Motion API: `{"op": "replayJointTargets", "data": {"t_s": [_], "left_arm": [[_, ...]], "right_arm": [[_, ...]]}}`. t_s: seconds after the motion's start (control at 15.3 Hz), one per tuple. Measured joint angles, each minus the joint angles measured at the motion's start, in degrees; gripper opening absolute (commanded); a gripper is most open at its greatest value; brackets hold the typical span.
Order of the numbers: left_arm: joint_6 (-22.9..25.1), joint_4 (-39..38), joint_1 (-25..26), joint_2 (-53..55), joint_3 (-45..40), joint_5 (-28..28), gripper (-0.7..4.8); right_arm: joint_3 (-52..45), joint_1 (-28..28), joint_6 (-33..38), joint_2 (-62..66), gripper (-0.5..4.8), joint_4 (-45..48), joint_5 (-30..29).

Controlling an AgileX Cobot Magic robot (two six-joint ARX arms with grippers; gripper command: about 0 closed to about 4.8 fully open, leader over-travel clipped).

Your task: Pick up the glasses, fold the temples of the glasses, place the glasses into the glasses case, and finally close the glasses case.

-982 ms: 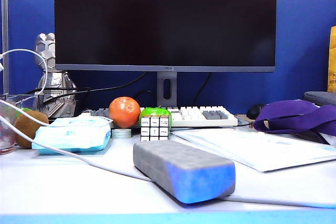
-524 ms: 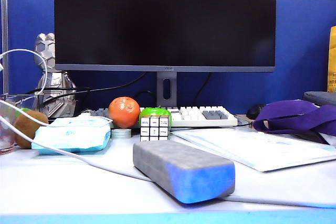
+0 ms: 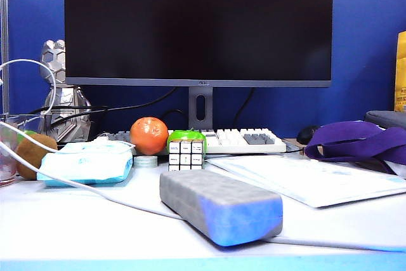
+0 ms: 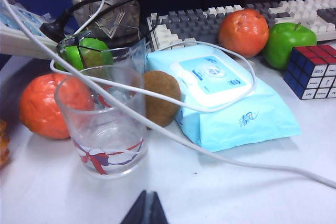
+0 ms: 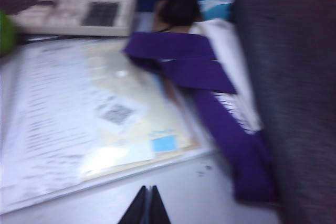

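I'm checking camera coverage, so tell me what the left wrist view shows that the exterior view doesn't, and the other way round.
Only the left wrist view shows the shut left gripper hovering above the table, plus a second orange and a second green apple behind the drinking glass. Only the exterior view shows the closed glasses case, the monitor and the purple strap. Both share the tissue pack, the kiwi, the puzzle cube, the keyboard and the white cable. The glasses and the right gripper appear in neither.
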Motion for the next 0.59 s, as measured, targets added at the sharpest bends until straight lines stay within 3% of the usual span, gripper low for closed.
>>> {"op": "replayJointTargets", "data": {"t_s": [0.13, 0.2, 0.33, 0.59], "left_arm": [[0.0, 0.0, 0.0, 0.0, 0.0, 0.0, -0.05], [0.0, 0.0, 0.0, 0.0, 0.0, 0.0, -0.05], [0.0, 0.0, 0.0, 0.0, 0.0, 0.0, -0.05], [0.0, 0.0, 0.0, 0.0, 0.0, 0.0, -0.05]], "right_arm": [[-0.1, -3.5, 0.0, 0.0, -0.05, 0.4, -2.6], [-0.6, -10.5, 0.0, 0.0, -0.05, 0.9, -9.8], [-1.0, -14.8, -0.3, 0.0, -0.05, 1.8, -13.4], [-1.1, -15.0, -6.4, 0.0, -0.05, 1.7, -14.8]]}}
